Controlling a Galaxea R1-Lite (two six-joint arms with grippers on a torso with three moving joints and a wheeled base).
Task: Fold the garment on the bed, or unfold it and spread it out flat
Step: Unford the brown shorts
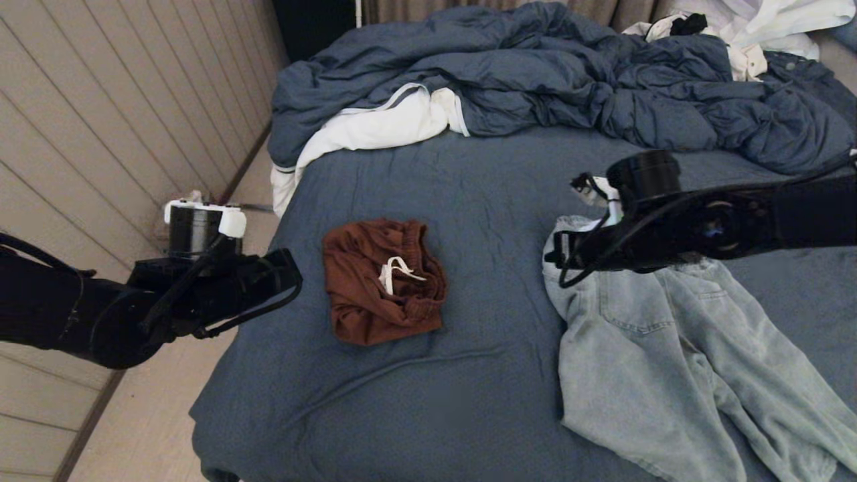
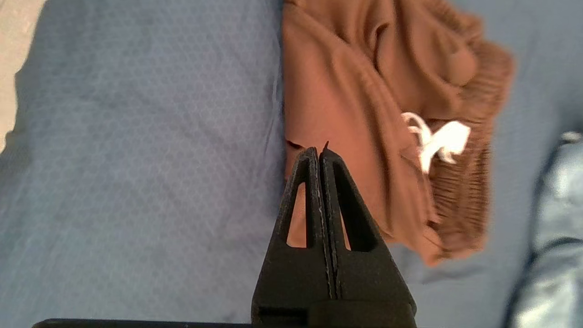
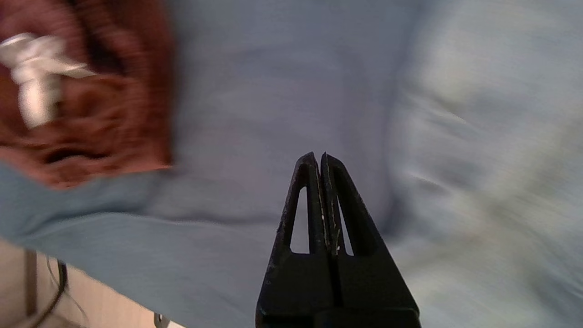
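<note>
Two garments lie on the bed [image 1: 469, 187] in front of you: rust-brown shorts [image 1: 383, 281] with a white drawstring [image 1: 396, 271], bunched into a compact heap near the middle of the slate-blue sheet, and pale denim jeans [image 1: 676, 361] spread loosely at about four o'clock from them, well apart. A rumpled blue duvet [image 1: 569, 87] fills the far side at twelve o'clock, with white linen [image 1: 375, 127] showing beneath its edge at about eleven o'clock.

Your left end effector [image 2: 319, 152] has its fingers pressed together with nothing between them; in the left wrist view its tip sits over the near edge of the brown shorts. In the head view that arm hangs at nine o'clock from the shorts, out past the edge of the mattress.

Your right end effector [image 3: 318, 157] is likewise closed and empty, its tip over bare sheet between the shorts and the jeans. In the head view that arm reaches in from three o'clock, above the jeans' waistband.
</note>
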